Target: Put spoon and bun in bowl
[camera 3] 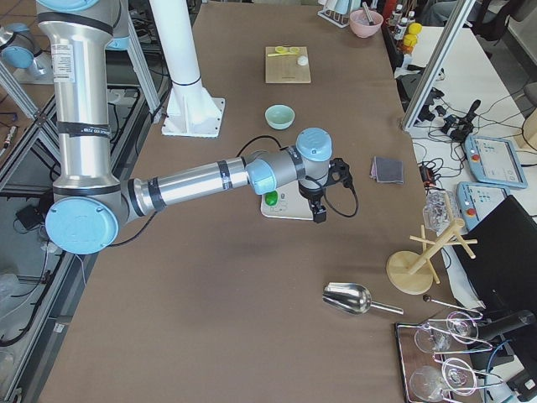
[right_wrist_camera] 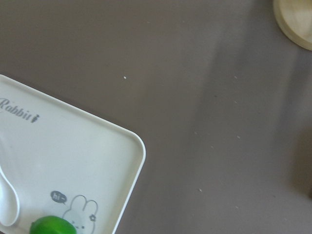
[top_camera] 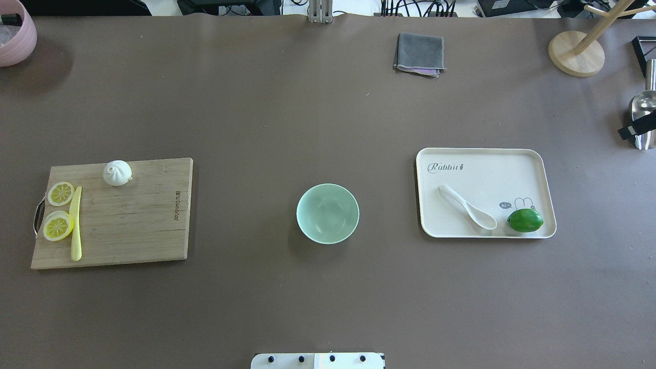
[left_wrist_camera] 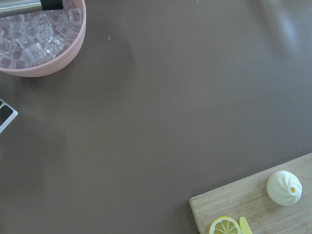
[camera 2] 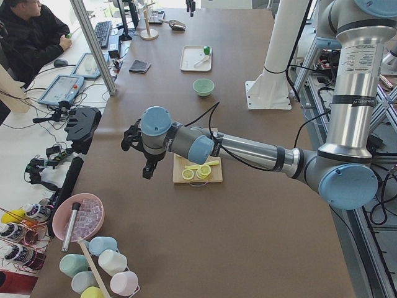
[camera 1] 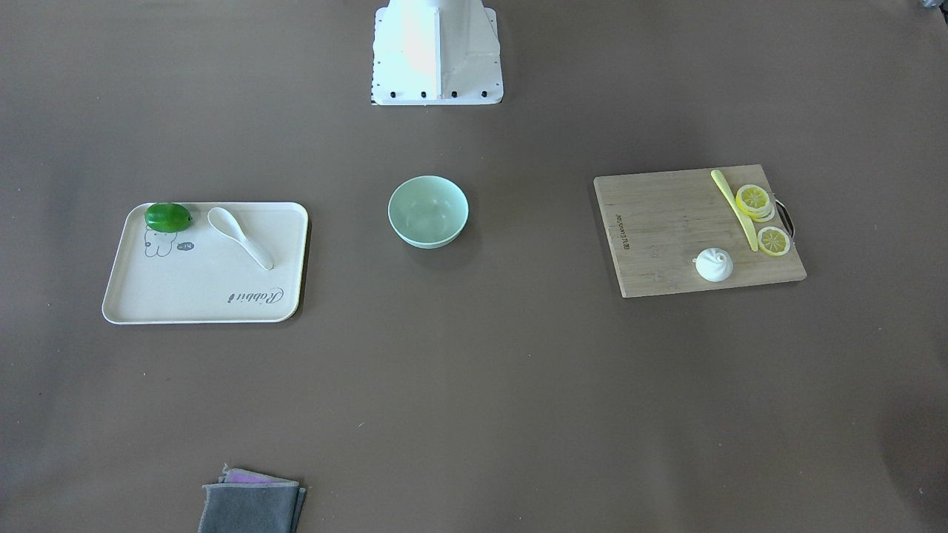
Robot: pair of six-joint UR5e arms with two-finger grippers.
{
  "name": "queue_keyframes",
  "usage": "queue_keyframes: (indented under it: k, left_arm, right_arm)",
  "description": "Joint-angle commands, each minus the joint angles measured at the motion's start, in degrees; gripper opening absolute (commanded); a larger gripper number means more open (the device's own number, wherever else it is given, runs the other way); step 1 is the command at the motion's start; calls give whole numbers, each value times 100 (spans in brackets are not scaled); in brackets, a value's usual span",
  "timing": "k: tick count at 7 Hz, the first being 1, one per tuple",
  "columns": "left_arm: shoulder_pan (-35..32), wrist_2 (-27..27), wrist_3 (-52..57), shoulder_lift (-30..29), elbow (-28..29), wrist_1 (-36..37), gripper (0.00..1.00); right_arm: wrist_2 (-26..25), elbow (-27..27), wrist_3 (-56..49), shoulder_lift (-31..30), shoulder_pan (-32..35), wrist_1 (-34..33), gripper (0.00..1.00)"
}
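Note:
The mint-green bowl (top_camera: pixel 327 213) (camera 1: pixel 428 211) stands empty at the table's middle. The white spoon (top_camera: pixel 467 207) (camera 1: pixel 241 235) lies on the cream tray (top_camera: pixel 482 151); its scoop shows in the right wrist view (right_wrist_camera: pixel 7 200). The white bun (top_camera: pixel 117 172) (camera 1: pixel 714 264) (left_wrist_camera: pixel 284 187) sits on the wooden cutting board (top_camera: pixel 133 225). My left gripper (camera 2: pixel 147 169) hangs above the table beside the board. My right gripper (camera 3: pixel 319 211) hangs above the table beside the tray. Both show in the side views, but I cannot tell if they are open or shut.
A green lime (top_camera: pixel 525 220) lies on the tray next to the spoon. Lemon slices (top_camera: pixel 60 193) and a pale-yellow knife (top_camera: pixel 76 223) lie on the board. A pink ice bowl (top_camera: pixel 15 31), grey cloth (top_camera: pixel 419 53), wooden stand (top_camera: pixel 576 53) and metal scoop (top_camera: pixel 643 110) stand along the far edge.

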Motion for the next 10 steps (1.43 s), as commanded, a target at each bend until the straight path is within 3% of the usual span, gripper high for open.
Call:
queue_keyframes:
  k: [1,2,5,10]
  left_arm:
    - [528,18,-11,-225,40,-136,98]
    - [573,18,-29,-120,92,-607,98]
    - [574,9,-12,13,93,-673,98]
    - [574,9,-38,-40,101,-673,98]
  right_arm:
    - [-147,-34,152,548,-904,208,100]
    - [-374,-8,222,671,-1290,478,100]
    - [-1550,-174,739,785,-2679,885,100]
    - [-1756,-561,1346,988,-3191,947,99]
